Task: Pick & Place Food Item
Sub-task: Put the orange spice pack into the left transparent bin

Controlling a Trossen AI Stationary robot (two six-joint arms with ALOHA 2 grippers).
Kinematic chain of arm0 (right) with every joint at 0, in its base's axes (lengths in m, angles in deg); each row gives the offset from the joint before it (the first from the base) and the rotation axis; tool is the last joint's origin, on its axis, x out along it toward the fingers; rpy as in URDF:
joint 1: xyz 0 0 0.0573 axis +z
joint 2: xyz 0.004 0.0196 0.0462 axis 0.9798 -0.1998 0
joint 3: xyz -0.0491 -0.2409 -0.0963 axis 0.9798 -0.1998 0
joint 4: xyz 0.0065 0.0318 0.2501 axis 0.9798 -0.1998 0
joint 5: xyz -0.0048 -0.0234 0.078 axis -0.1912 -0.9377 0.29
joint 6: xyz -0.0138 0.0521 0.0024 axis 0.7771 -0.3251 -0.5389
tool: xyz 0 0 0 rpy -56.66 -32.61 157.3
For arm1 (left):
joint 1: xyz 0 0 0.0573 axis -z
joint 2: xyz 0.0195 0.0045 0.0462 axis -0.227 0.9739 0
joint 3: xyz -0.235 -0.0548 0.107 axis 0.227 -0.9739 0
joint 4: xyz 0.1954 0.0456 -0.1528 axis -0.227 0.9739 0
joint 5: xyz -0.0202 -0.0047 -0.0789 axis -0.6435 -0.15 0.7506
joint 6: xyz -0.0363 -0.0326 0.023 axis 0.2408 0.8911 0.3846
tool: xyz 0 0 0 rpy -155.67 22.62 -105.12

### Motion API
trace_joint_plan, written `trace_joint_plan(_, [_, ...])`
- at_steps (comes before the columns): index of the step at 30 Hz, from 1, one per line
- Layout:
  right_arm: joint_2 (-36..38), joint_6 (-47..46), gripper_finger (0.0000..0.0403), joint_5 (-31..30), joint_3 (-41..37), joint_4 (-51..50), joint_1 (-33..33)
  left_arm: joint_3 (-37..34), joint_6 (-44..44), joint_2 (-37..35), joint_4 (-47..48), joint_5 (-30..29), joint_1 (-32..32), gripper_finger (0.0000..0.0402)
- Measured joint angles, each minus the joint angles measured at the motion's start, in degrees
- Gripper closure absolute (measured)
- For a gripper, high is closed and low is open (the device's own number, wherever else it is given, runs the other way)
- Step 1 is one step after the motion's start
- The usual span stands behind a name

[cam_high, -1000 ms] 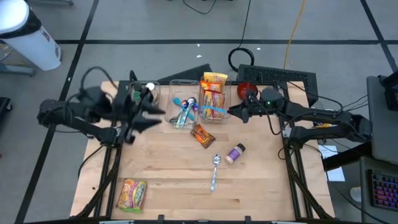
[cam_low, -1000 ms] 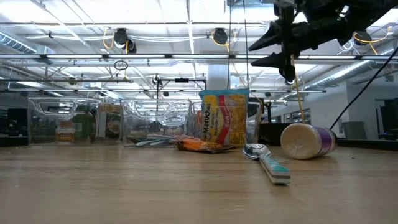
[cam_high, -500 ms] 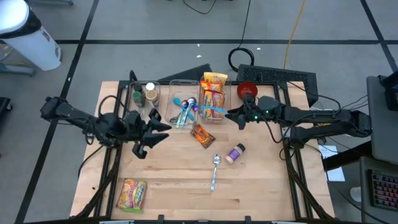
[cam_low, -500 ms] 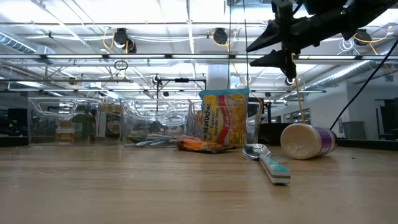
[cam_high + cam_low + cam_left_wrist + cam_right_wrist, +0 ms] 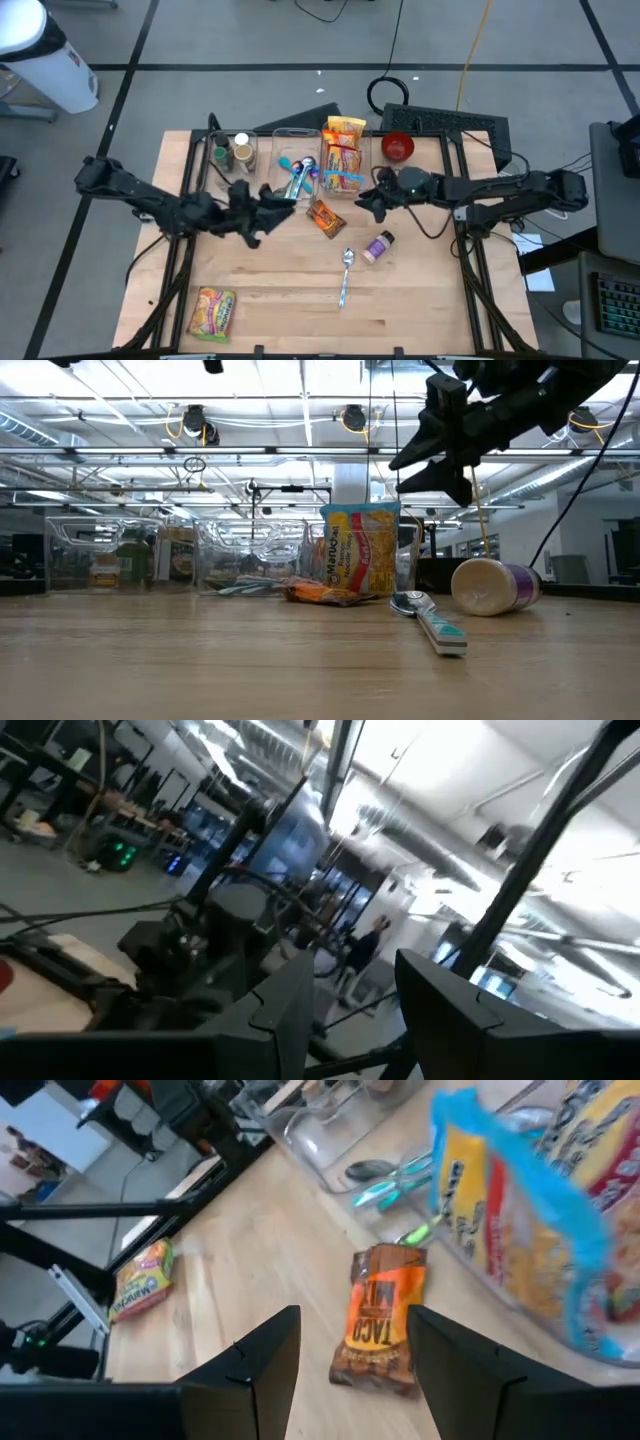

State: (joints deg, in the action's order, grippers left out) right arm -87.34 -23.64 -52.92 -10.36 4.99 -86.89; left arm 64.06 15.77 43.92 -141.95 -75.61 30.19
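Two grippers hang above your tabletop (image 5: 280,290), and neither holds anything. Going left to right:

Far left, near corner: a yellow noodle packet (image 5: 215,311) lies flat, well apart from both arms.

Left gripper (image 5: 283,197): it hangs near the clear bin of utensils (image 5: 297,178), fingers apart with nothing between them. Its wrist view looks out into the room, not at the tabletop. If you bring it in low, it could clip the bin's edge.

Centre: the taco seasoning packet (image 5: 325,217) lies flat just in front of the bin holding upright noodle packs (image 5: 342,150). I judge this packet to be your likeliest food item; the right wrist view frames it squarely. It is thin and flat, so a pinch may slide off or push it against the bin.

Near it: a spoon (image 5: 345,275) and a toppled purple-labelled jar (image 5: 378,246). The jar lies on its side and could roll if brushed.

Right gripper (image 5: 364,196): it hovers above the tabletop beside the noodle-pack bin, fingers apart and empty. A steep descent risks snagging the upright packs.

Far right, back edge: a red bowl (image 5: 398,147), clear of the work.
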Motion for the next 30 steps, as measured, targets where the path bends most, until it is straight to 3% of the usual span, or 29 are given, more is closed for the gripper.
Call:
trace_joint_plan(11, [-3.43,0.00,0.0227,0.22,0.00,7.50,3.08,6.41,4.79,10.45,-0.33,0.37,-3.86,0.0252])
trace_joint_plan(17, [-3.41,-0.39,0.0227,0.75,0.00,10.18,3.33,7.15,4.40,12.14,1.13,4.38,-4.68,0.0252])
trace_joint_plan(26, [-3.41,0.88,0.0227,13.36,-0.02,19.29,5.90,7.15,4.33,12.24,5.15,5.87,-1.27,0.0252])
trace_joint_plan(30, [-3.39,3.81,0.0227,13.52,-0.02,24.78,9.79,7.13,5.48,12.24,8.67,4.35,0.11,0.0252])
